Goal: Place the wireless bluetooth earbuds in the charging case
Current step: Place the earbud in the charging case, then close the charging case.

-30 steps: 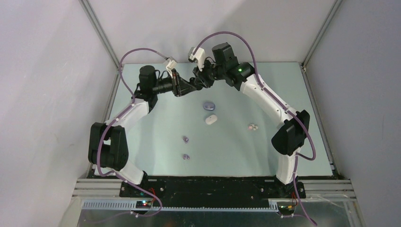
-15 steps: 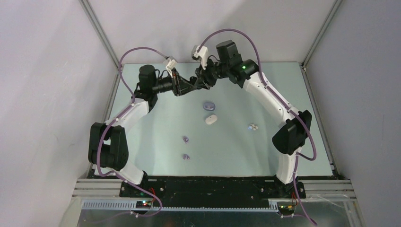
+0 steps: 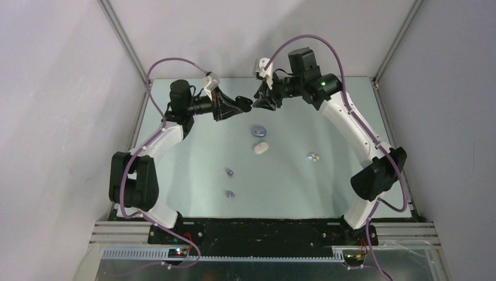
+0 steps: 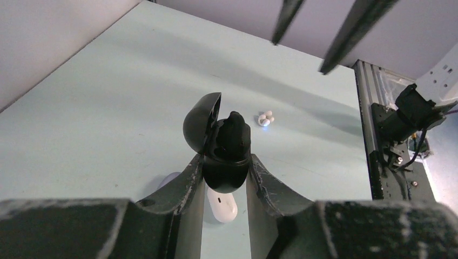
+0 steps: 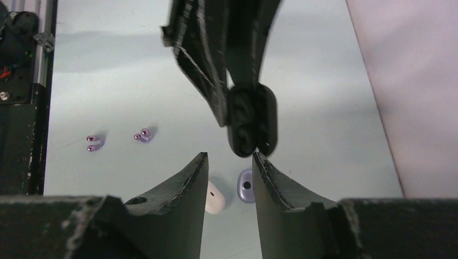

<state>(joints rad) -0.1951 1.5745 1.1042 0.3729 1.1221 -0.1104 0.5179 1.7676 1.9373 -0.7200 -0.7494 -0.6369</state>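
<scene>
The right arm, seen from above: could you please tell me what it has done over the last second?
The right gripper drew back to the right, away from the left gripper, and is open and empty. The left gripper stayed shut on the open black case. The lavender case, white case and white earbuds did not move.

White links [image 3: 164, 136], black joints [image 3: 133, 181], purple cables [image 3: 175, 60], green light [image 3: 323, 83], scuffed black pincer fingers [image 4: 181, 189]

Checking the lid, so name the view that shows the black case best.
Left wrist: the black case sits centred, lid open, clamped in the left gripper. Right wrist shows it smaller, lid harder to read; top view loses it against the gripper.
</scene>
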